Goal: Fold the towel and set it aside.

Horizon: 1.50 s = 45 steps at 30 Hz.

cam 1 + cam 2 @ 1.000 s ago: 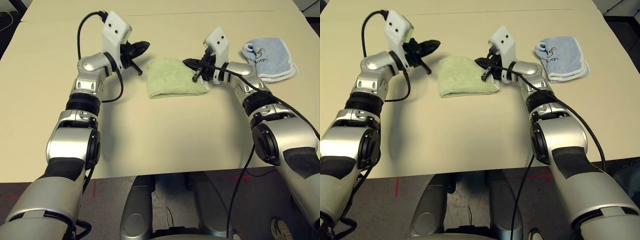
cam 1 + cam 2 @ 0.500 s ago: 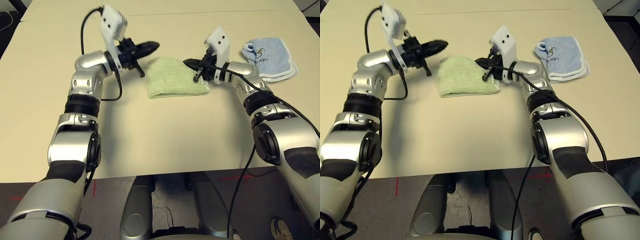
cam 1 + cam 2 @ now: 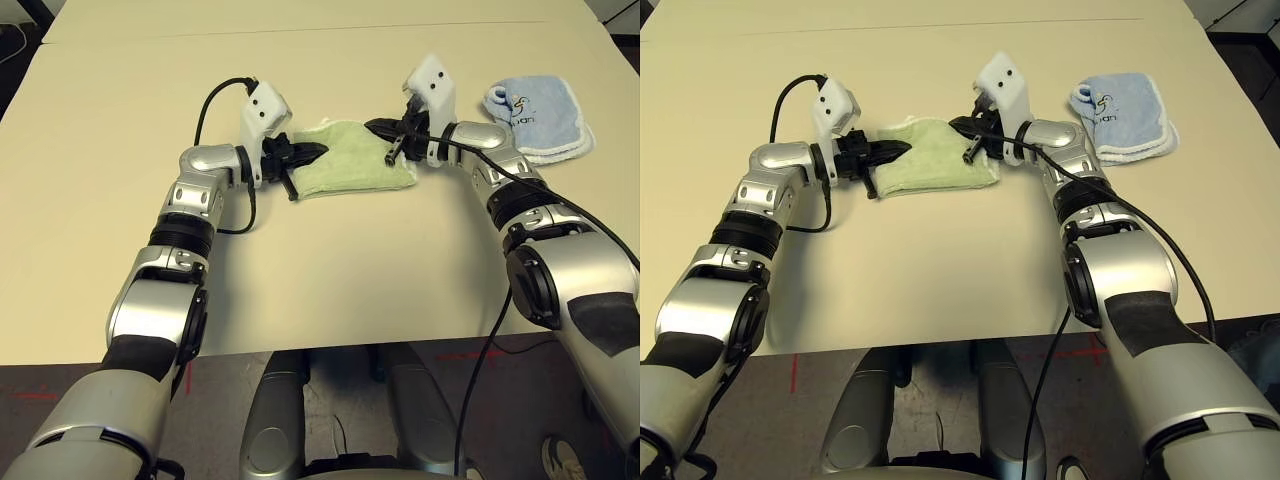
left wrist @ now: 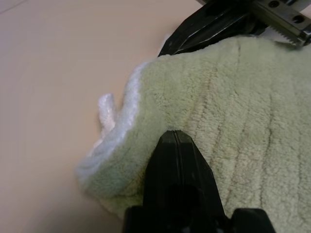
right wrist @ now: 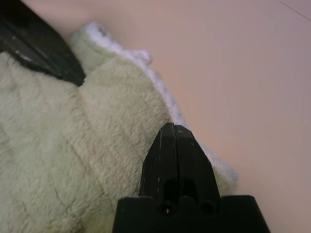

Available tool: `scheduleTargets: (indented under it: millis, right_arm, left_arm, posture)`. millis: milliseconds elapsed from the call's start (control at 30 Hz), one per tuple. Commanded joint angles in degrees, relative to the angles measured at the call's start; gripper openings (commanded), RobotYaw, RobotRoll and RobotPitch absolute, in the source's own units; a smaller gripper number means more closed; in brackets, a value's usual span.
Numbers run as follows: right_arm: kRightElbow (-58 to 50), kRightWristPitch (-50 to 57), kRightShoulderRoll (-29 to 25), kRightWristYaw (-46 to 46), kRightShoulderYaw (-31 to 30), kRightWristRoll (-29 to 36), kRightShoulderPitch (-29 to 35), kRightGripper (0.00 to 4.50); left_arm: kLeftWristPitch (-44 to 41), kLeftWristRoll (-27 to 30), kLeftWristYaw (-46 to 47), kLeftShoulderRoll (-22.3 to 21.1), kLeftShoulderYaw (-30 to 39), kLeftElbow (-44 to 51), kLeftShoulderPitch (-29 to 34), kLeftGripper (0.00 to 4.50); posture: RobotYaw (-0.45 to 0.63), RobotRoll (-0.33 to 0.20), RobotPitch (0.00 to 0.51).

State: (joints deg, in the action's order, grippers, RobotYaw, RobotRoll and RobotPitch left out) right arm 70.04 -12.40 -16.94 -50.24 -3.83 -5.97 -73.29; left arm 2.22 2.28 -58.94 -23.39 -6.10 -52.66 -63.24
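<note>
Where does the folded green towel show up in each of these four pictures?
Left eye view: the green towel lies mid-table between the two pincers.
Right eye view: again between them, just left of centre.
Left wrist view: it spreads across the right and lower part, under the shut left pincer.
Right wrist view: it covers the left side, under the shut right pincer.
Shared landmark: its white stitched edging.

Change from the earlier frames: the left gripper, fingers pressed together, has come down from its raised position beside the towel and swung inward, so that its tip now lies over the towel's left edge. The left forearm sits lower and nearer the table surface.
</note>
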Motion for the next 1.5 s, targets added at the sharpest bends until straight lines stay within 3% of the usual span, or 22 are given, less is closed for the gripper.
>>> scheduleTargets:
  millis: [33,333,500,733,900,1000,1300,1367,1500]
  right_arm:
    - [2.49,1.76,-0.27,-1.21,-2.65,-2.98,1.96,0.0]
    - [2.42,1.69,-0.94,-0.9,-0.95,-1.35,2.22,0.0]
    - [2.34,1.02,-1.97,-0.35,1.72,0.69,1.27,0.0]
    - [0.4,-0.31,-3.75,-7.4,8.82,8.75,1.99,0.0]
    - [-3.64,2.03,-4.3,-11.79,13.72,14.89,3.09,0.0]
    - [-9.03,4.7,-4.31,-13.05,14.15,16.94,5.94,0.75]
    - [-33.28,13.97,-4.67,-8.33,14.9,22.56,21.72,4.02]
    - [-38.57,14.25,-4.86,-6.77,15.13,23.53,25.62,4.48]
    - [-45.27,13.56,-6.26,-6.05,14.55,24.33,30.62,4.48]
  left_arm:
    - [-2.17,-3.98,2.44,0.17,-2.33,-5.23,0.97,0.04]
    - [-4.63,-1.18,0.9,-0.02,-0.12,-5.43,-1.91,0.04]
    - [-10.7,0.34,-6.71,-1.83,-0.08,-2.23,-2.68,0.04]
    - [-16.3,2.94,-13.67,-5.53,0.77,4.91,-1.98,0.04]
    - [-17.11,6.57,-10.19,-5.45,5.34,11.79,-0.4,0.19]
    - [-18.55,8.77,-6.83,-5.16,8.21,16.45,1.81,1.03]
    - [-21.16,12.7,0.9,-4.76,11.77,31.17,12.96,4.45]
    - [-21.68,13.27,1.94,-5.01,11.87,34.35,16.33,4.5]
    - [-21.93,13.23,4.49,-5.15,11.81,37.3,20.48,4.5]
  posture:
    - [0.12,0.0,0.387]
    - [0.12,0.0,0.35]
    - [0.12,0.0,0.324]
    - [0.11,0.0,0.261]
    - [0.1,0.0,0.226]
    - [0.09,0.0,0.206]
    - [0.09,0.0,0.189]
    - [0.08,0.0,0.191]
    - [0.07,0.0,0.19]
